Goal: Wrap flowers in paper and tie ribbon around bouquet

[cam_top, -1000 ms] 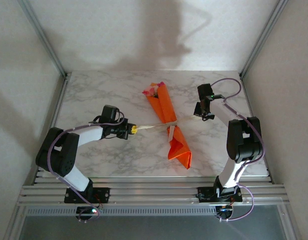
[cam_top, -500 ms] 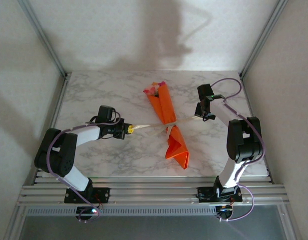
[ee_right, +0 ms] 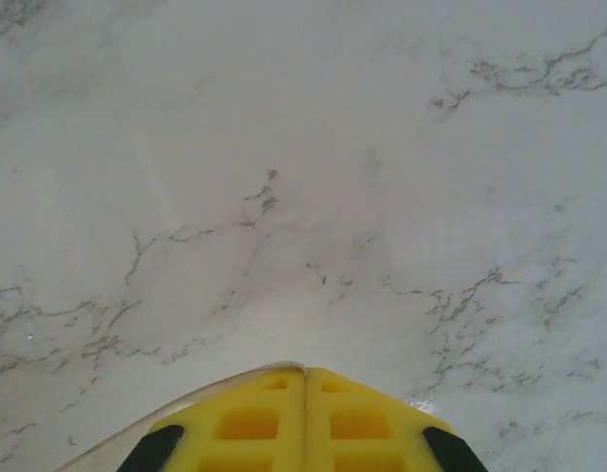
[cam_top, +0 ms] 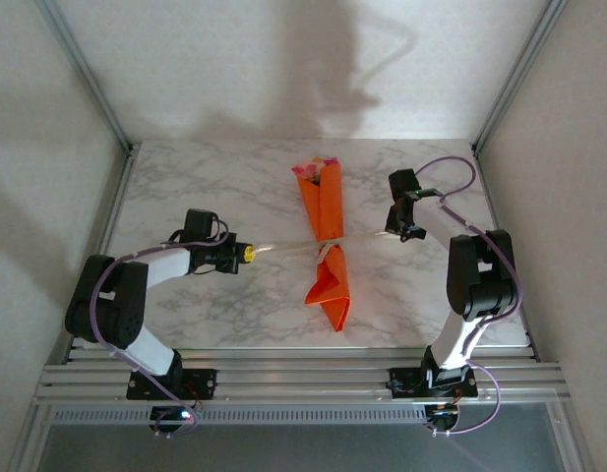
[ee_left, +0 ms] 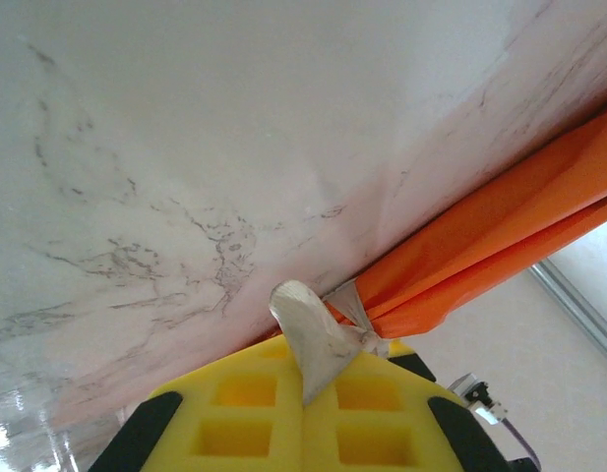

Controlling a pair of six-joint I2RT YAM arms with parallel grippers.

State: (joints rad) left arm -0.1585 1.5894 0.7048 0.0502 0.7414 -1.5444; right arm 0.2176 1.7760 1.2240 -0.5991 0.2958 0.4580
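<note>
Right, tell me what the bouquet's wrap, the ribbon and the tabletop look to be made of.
Wrap: thin orange paper, matte to slight sheen; it folds in sharp, flat creases. Ribbon: pale sheer fabric or synthetic, probably organza-like; it is floppy and bunches softly. Tabletop: marble-look surface, smooth and faintly glossy with grey veins; real stone or printed laminate cannot be told.

The left arm (cam_top: 136, 285) folds at a sharp elbow by the 8 o'clock edge of the bench (cam_top: 205, 187), its forearm stretched low toward 3 o'clock. The left pincer (cam_top: 246, 254) has its yellow pads (ee_left: 234, 413) pressed flat together on an end of the ribbon (ee_left: 318, 339). The right arm (cam_top: 475, 275) rises from 5 o'clock, bends near 3 o'clock and reaches back toward 10 o'clock, and the right pincer (cam_top: 390, 232) points toward 8 o'clock, closed seam to seam with a pale strip of ribbon at its left edge.
</note>
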